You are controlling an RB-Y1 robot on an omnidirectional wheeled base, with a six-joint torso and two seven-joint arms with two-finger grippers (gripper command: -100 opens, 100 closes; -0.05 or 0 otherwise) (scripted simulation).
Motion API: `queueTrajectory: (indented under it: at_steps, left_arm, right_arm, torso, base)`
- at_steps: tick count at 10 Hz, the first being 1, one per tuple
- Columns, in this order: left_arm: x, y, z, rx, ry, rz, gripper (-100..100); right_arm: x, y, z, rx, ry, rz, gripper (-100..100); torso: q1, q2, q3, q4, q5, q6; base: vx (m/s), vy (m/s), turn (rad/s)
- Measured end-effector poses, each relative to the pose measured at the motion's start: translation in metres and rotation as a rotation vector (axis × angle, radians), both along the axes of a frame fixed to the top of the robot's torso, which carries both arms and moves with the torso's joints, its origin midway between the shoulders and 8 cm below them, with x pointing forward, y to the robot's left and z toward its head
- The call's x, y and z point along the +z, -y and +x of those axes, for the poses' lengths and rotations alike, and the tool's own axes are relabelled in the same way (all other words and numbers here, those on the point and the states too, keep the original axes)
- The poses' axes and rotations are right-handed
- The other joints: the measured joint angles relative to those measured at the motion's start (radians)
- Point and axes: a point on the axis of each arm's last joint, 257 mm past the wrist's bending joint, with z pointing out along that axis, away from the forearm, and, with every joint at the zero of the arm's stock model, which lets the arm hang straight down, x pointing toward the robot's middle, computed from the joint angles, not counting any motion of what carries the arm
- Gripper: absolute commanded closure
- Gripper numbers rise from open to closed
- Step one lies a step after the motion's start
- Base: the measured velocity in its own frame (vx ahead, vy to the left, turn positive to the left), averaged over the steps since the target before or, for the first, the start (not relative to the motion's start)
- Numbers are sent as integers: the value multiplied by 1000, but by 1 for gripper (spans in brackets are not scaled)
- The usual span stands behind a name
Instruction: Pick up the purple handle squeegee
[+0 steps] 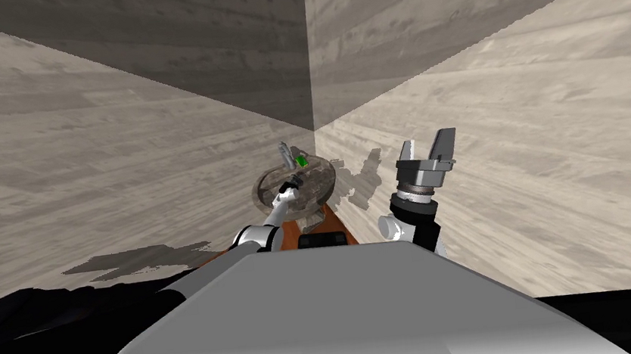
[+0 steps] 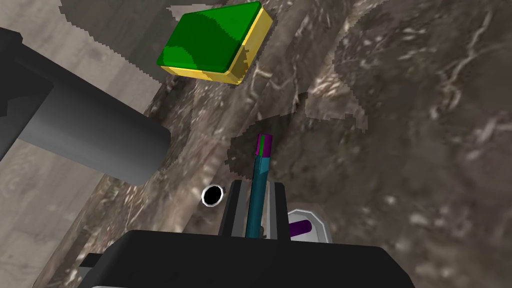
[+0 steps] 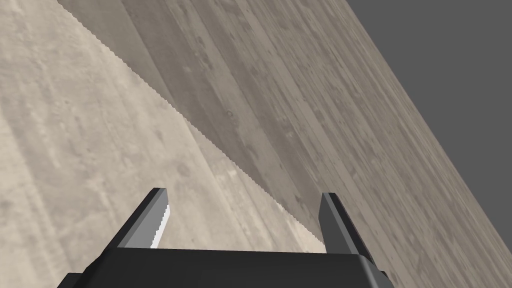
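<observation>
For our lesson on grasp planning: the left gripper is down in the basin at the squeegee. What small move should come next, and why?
Probably a short, straight lift. The left gripper looks shut on the thin teal shaft of the squeegee, whose purple tip sits low over the basin. The dark faucet spout is close beside it.

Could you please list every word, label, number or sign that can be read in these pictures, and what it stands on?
None can be read. The green and yellow sponge, the teal squeegee in the left gripper, the grey spout and the mottled brown sink bear no lettering; nor do the walls.
</observation>
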Motion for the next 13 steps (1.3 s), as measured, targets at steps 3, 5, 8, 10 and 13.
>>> queueTrajectory:
  at_steps: [3,5,8,10,13]
  left_arm:
    - [-1,-22,-1,8,2,20,100]
    - [-2,-34,-1,9,0,29,100]
    - [0,-49,-2,19,0,19,100]
    - [1,-58,-3,22,0,18,100]
    - [2,-75,-5,22,0,29,100]
  right_arm:
    - [0,0,0,0,0,0,0]
    - [0,0,0,0,0,0,0]
    - [0,0,0,0,0,0,0]
    - [0,0,0,0,0,0,0]
    - [0,0,0,0,0,0,0]
  torso:
    - [-2,1,1,0,-1,0]
    - [0,1,0,0,0,0]
    - [0,1,1,0,0,0]
    - [-1,1,1,0,0,0]
    - [-1,1,1,0,0,0]
  base:
    - [-17,-50,-13]
    - [-13,-35,-17]
    - [-14,-40,-21]
    - [-15,-36,-19]
    - [-11,-38,-14]
